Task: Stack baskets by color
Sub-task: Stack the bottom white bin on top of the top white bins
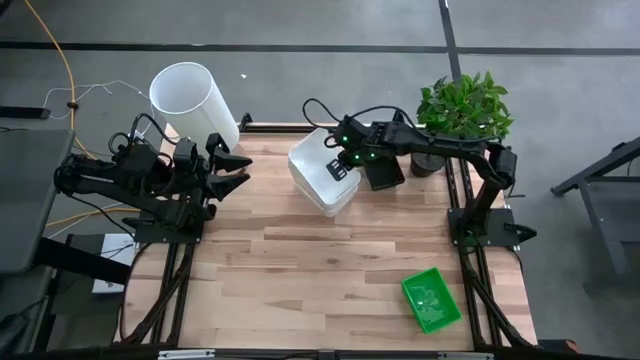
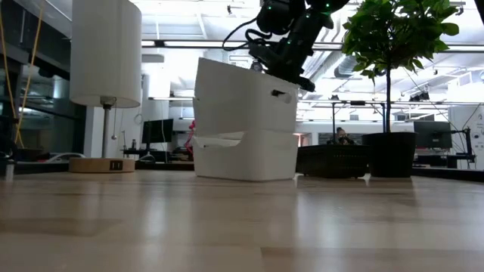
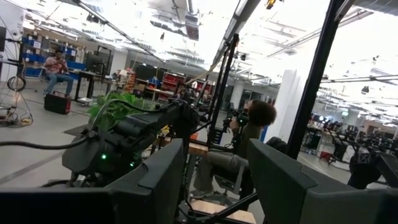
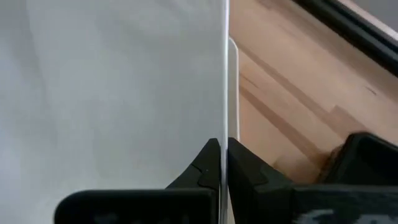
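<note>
Two white baskets are at the table's far middle. The lower white basket point(image 2: 246, 157) rests on its base on the table, and the upper white basket point(image 2: 242, 98) sits tilted in it. My right gripper point(image 1: 343, 166) reaches in from the right and is shut on the upper one. A black basket point(image 1: 383, 172) lies just right of them, under my right arm. The green basket point(image 1: 432, 300) lies at the near right. My left gripper point(image 1: 238, 168) hangs open above the table's far left, holding nothing. My right gripper pinches the upper white basket's thin side wall at its top edge point(image 4: 224, 134), one finger inside the basket and one outside. The fingers slant down from the table's right. The basket is tilted, its bottom resting in the lower white basket point(image 4: 233, 93).
A tall white cylinder point(image 1: 192, 100) stands at the far left and a potted plant point(image 1: 462, 110) at the far right. A person sits in the room beyond the table. The wooden tabletop point(image 1: 300, 280) has free room across its middle and near left.
</note>
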Controlling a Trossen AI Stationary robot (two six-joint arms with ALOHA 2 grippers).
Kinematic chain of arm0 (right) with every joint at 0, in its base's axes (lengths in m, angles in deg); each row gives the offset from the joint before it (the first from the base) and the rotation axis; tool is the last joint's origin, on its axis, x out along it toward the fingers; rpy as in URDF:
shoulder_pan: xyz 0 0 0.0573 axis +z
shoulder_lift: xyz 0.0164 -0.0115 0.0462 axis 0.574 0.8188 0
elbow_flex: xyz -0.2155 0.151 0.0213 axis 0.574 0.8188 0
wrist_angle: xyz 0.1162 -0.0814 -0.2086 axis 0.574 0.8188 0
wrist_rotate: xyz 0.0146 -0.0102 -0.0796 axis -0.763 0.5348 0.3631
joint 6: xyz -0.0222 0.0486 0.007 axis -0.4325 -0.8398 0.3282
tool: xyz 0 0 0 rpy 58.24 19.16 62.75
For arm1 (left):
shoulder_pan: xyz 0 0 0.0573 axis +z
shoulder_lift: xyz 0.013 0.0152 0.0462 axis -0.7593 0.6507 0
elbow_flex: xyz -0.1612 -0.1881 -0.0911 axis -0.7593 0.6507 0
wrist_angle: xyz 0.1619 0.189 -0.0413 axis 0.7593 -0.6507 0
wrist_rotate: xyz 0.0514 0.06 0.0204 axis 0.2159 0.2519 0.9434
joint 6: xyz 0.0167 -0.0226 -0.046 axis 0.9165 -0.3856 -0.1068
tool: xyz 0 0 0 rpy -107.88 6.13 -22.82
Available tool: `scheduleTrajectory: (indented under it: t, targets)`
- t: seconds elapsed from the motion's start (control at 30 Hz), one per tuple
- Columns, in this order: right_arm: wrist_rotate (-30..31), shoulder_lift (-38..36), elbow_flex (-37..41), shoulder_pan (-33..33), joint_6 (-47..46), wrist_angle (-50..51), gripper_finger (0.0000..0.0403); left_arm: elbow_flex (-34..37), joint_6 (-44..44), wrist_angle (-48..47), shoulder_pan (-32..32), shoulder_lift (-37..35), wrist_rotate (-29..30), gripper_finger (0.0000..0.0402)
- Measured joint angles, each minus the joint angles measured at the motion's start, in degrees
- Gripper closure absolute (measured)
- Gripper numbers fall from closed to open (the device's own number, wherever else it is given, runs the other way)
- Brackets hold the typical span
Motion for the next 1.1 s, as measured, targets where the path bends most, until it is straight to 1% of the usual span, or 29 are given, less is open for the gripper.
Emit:
scheduleTrajectory:
  t: [0.1, 0.17, 0.27, 0.37, 0.47, 0.6, 0.67, 0.8, 0.9, 1.0, 1.1]
  targets:
    - [-0.22, -0.03, 0.00, 0.03, -0.85, 0.22, 0.0403, 0.00, 0.00, -0.01, 0.00, 0.00, 0.11, 0.0232]
    - [1.13, -0.03, 0.02, 0.39, -2.15, -0.99, 0.0403, 0.00, 0.00, -0.02, -0.01, 0.00, 0.11, 0.0232]
    - [0.12, -0.03, -0.07, 0.76, -2.75, -3.42, 0.0403, 0.00, 0.00, -0.04, -0.01, 0.00, 0.11, 0.0232]
    - [3.33, 0.10, 0.01, 1.39, -3.96, -1.81, 0.0403, 0.00, 0.00, -0.05, 0.00, 0.00, 0.11, 0.0232]
    - [4.15, 0.18, -0.02, 1.94, -3.70, -2.41, 0.0403, 0.00, 0.00, -0.07, 0.01, 0.00, 0.11, 0.0232]
    - [7.95, 0.20, 0.02, 2.80, -4.42, 0.53, 0.0403, 0.00, 0.01, -0.25, 0.00, 0.01, 0.11, 0.0232]
    - [7.25, 0.21, 0.01, 2.89, -4.65, 0.06, 0.0403, 0.00, 0.50, -0.26, -0.01, 0.00, 0.11, 0.0232]
    - [7.70, 0.21, 0.02, 3.06, -5.45, 0.34, 0.0403, 0.00, 0.92, -0.26, 0.00, 0.00, 0.11, 0.0232]
    - [6.59, 0.19, 0.00, 3.06, -5.32, -0.90, 0.0403, 0.00, 0.92, -0.25, 0.01, 0.00, 0.12, 0.0232]
    - [6.55, 0.19, 0.01, 3.06, -5.66, 2.00, 0.0403, 0.00, 0.92, -0.24, 0.00, 0.02, 0.12, 0.0232]
    - [5.26, 0.20, 0.02, 3.04, -5.11, 2.63, 0.0403, 0.00, 0.98, -0.26, -0.01, 0.00, 0.12, 0.0232]
